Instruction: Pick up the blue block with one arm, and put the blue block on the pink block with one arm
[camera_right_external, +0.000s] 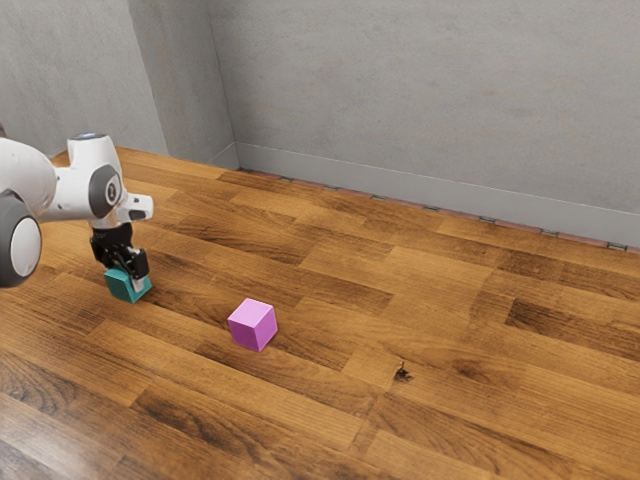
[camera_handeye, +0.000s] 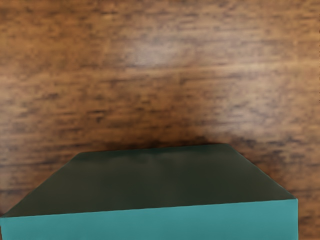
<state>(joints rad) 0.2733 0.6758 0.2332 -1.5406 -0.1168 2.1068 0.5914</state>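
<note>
The blue block (camera_right_external: 130, 288) is down low at the wooden worktop (camera_right_external: 420, 290) on the exterior view's left, my tool (camera_right_external: 122, 268) clamped on its upper part from two sides, with the pink block (camera_right_external: 252, 324) off to its right, clearly apart.
</note>
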